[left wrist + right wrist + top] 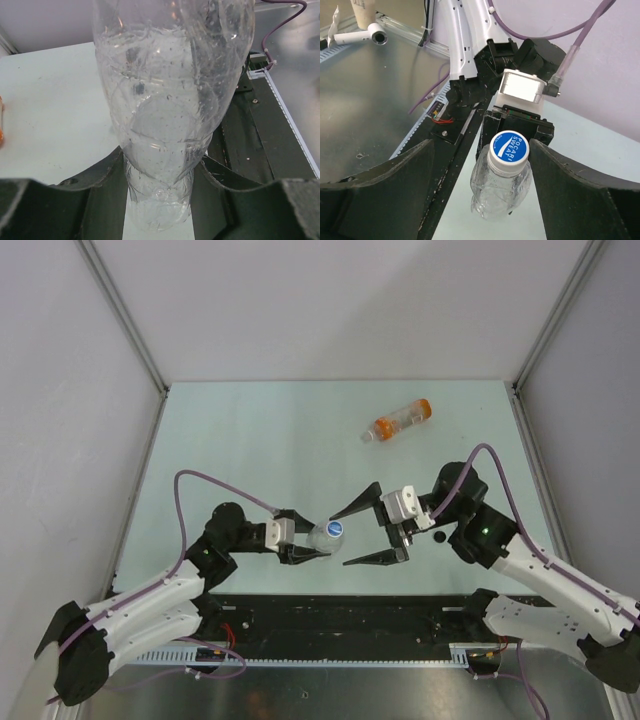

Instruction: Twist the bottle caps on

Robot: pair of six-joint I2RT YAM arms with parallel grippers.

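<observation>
My left gripper (318,538) is shut on the lower body of a clear plastic bottle (324,535), which it holds with the neck pointing up. The left wrist view shows that bottle (165,125) pinched between both fingers of the left gripper (162,155). A white cap with a blue top (509,150) sits on the bottle's neck (500,185). My right gripper (481,145) stands open around the cap, its fingers on either side, the cap nearer the right finger (570,185). An orange-tinted bottle (398,422) with no cap lies at the back right. A small black cap (439,537) lies by the right wrist.
A black rail (350,610) runs along the table's near edge, with a metal sheet (365,105) beyond it. Grey walls (60,390) close in the table on the left, back and right. Purple cables (200,480) loop above both arms.
</observation>
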